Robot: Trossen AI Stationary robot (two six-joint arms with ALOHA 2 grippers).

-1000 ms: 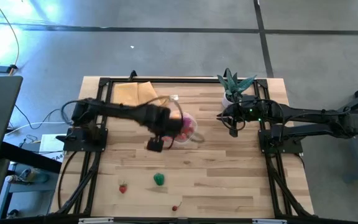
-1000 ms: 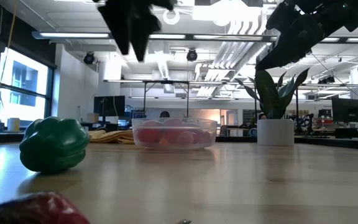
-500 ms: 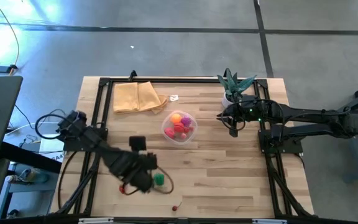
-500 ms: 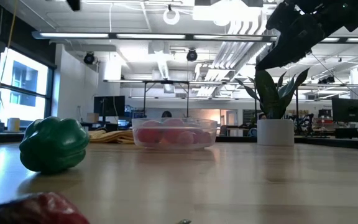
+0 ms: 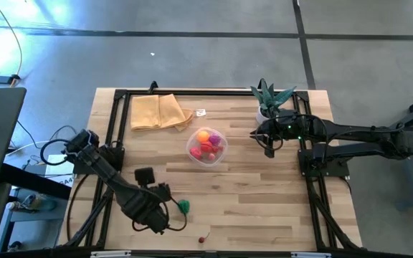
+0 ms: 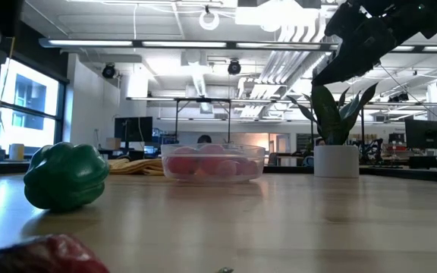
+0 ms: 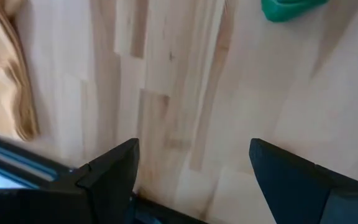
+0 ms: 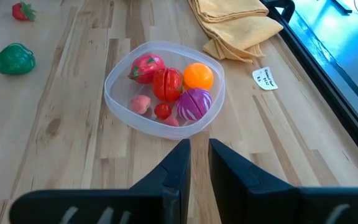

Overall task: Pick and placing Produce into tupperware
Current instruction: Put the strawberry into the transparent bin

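The round clear tupperware (image 5: pixel 206 145) (image 8: pixel 164 87) stands mid-table and holds red, orange and purple produce. A green pepper (image 5: pixel 183 207) (image 6: pixel 65 176), a strawberry (image 8: pixel 22 10) and a tiny cherry (image 5: pixel 202 239) lie on the wood toward the near edge. My left gripper (image 5: pixel 156 215) (image 7: pixel 191 146) hangs open above the table just left of the pepper; the arm hides the strawberry in the high view. My right gripper (image 5: pixel 267 141) (image 8: pixel 199 163) waits shut to the right of the tupperware, touching nothing.
A folded yellow cloth (image 5: pixel 159 112) and a small paper tag (image 5: pixel 201 112) lie at the far side. A spiky green plant in a white pot (image 5: pixel 269 100) (image 6: pixel 335 160) stands beside my right arm. Black frame rails (image 5: pixel 106 193) run along both table sides.
My left gripper has swung from above the tupperware toward the table's near-left, ending high beside the green pepper and over the strawberry's spot. The tupperware and its produce, covered by the arm before, now show in the high view.
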